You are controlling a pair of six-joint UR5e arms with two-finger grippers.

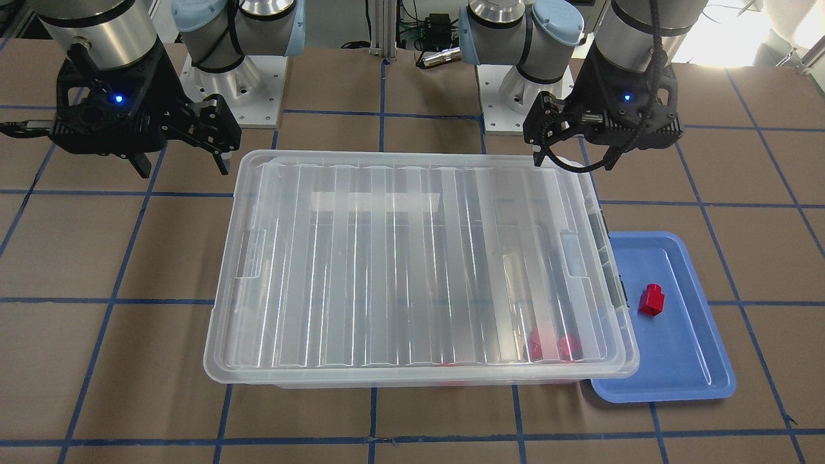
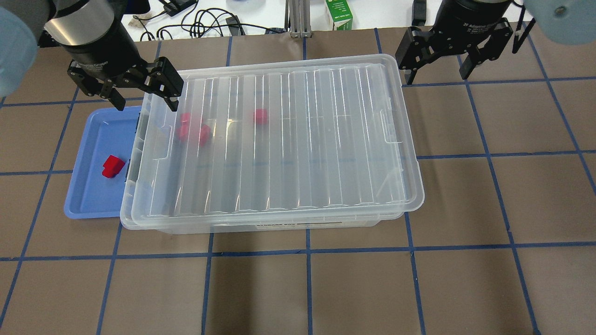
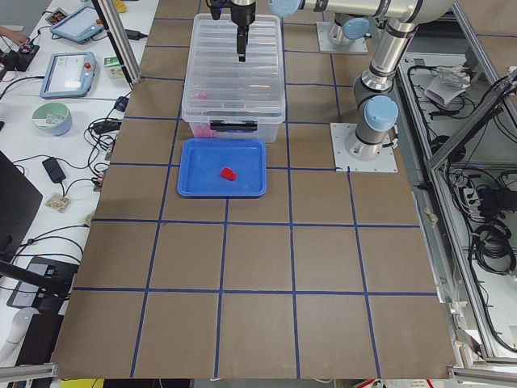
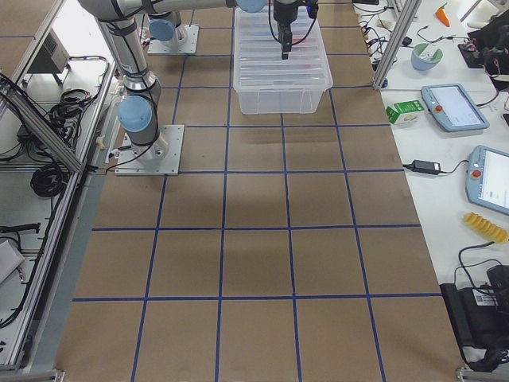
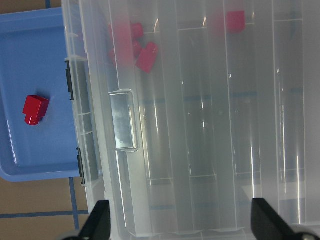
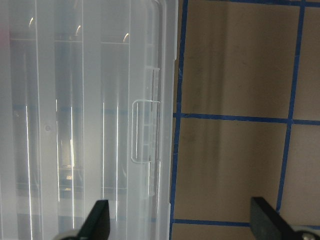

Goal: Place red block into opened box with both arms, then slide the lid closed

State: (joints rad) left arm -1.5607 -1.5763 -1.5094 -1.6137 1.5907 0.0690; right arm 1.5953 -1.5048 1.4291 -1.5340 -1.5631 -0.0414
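Note:
A red block (image 2: pixel 113 166) (image 1: pixel 652 299) (image 5: pixel 35 110) lies alone in the blue tray (image 2: pixel 88 190) at the box's left end. The see-through box (image 2: pixel 279 225) (image 1: pixel 613 258) carries the ribbed lid (image 2: pixel 288 139) (image 1: pixel 399 264), which is shifted slightly and leaves a narrow strip of rim with dark clips (image 5: pixel 82 125) showing. Other red blocks (image 2: pixel 193 132) (image 5: pixel 142 52) show blurred through the lid. My left gripper (image 2: pixel 145 100) (image 1: pixel 570 151) hovers open over the lid's left far corner. Off the lid's right far corner, my right gripper (image 2: pixel 437 74) (image 1: pixel 182 164) is open too. Neither holds anything.
The tray (image 1: pixel 683 361) butts against the box's short end. A green carton (image 2: pixel 338 14) and cables lie beyond the far table edge. The arm bases (image 1: pixel 232 84) stand on the near side of the box. Brown table with blue tape lines surrounds everything.

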